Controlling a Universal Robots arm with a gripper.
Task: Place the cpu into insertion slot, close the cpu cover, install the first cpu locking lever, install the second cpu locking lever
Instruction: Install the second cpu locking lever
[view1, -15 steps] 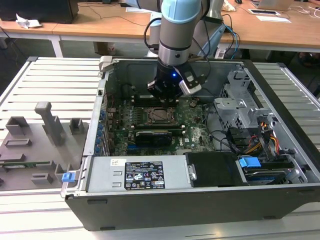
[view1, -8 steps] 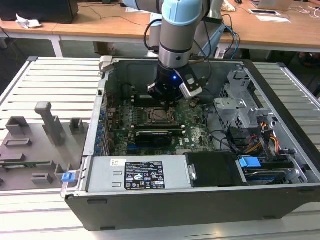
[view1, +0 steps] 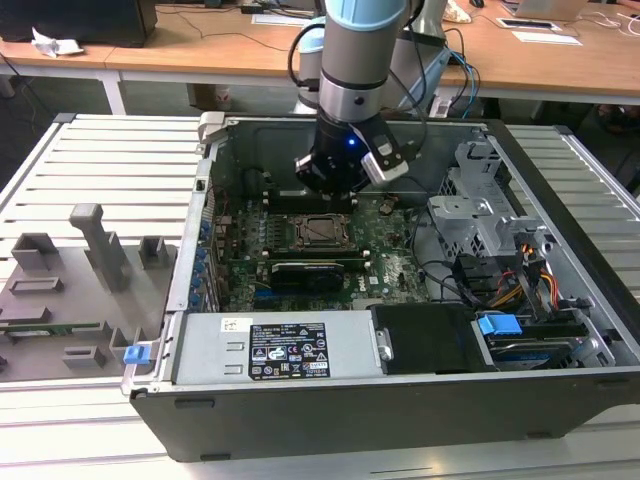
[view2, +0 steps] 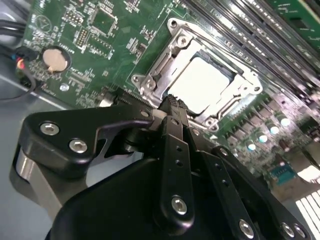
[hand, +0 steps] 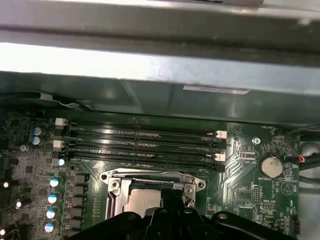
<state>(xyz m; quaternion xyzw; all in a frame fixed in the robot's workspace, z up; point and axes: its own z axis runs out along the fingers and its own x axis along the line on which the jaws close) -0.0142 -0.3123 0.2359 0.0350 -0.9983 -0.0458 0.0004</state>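
Hovering with fingers pinched together, empty: gripper (view2: 172, 102) just above the socket edge. Seated at the motherboard's centre, under the closed cpu cover (view2: 165, 62): cpu (view2: 202, 82). Probably light, rigid, fragile; best held by edges, at three and nine o'clock.

A robotics lab or workshop. An opened computer case (view1: 400, 300) lies on a slatted metal bench (view1: 100, 170). Wooden desks (view1: 200, 45) stand behind, strewn with cables.
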